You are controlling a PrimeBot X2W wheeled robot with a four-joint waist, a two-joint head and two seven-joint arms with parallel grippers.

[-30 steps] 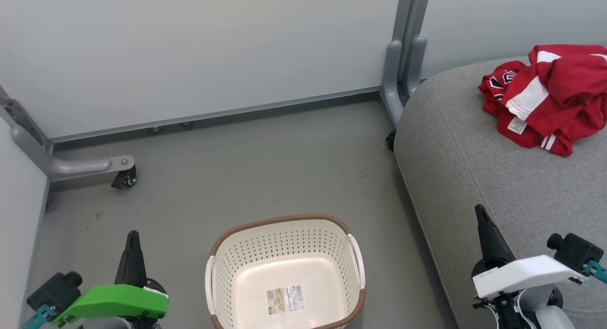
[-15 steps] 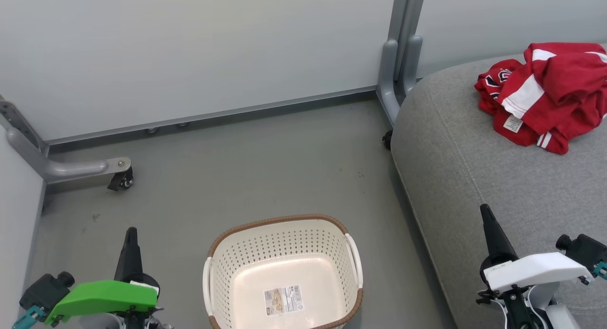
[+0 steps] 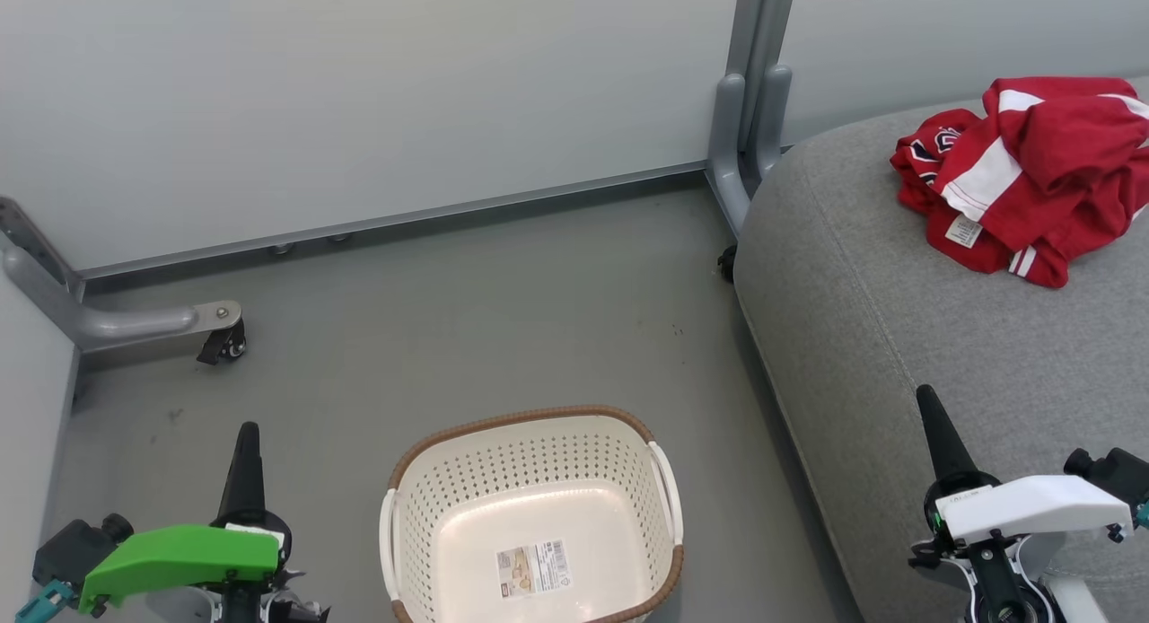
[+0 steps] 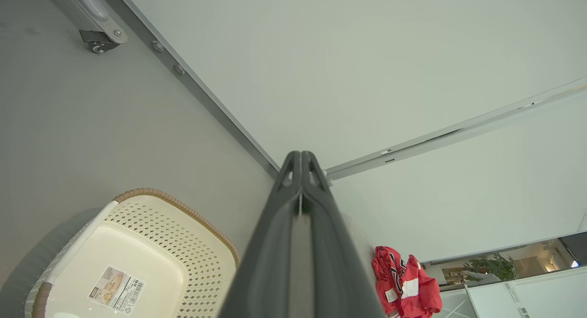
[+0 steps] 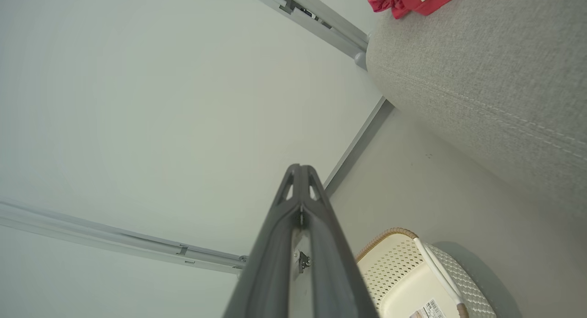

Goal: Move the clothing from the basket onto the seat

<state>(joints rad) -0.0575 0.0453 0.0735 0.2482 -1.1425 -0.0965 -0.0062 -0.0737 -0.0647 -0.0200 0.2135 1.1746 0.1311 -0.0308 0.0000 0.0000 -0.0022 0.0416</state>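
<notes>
**Lying on the seat [image 3: 898,336], the clothing [image 3: 1032,170] is out of the basket [image 3: 521,418]**

Head view: the red heap sits at the seat's far right. It is well apart from the basket, which stands on the floor with a paper label on its bottom.

Left wrist view: the left gripper [image 4: 301,155] has its fingers pressed together, gripping nothing.

Right wrist view: the right gripper [image 5: 300,167] is likewise closed and empty.

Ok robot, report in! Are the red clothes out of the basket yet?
Left gripper shut, right gripper shut, both bare. Clothing heaped on seat. Basket holds no clothing. Path clear.
</notes>
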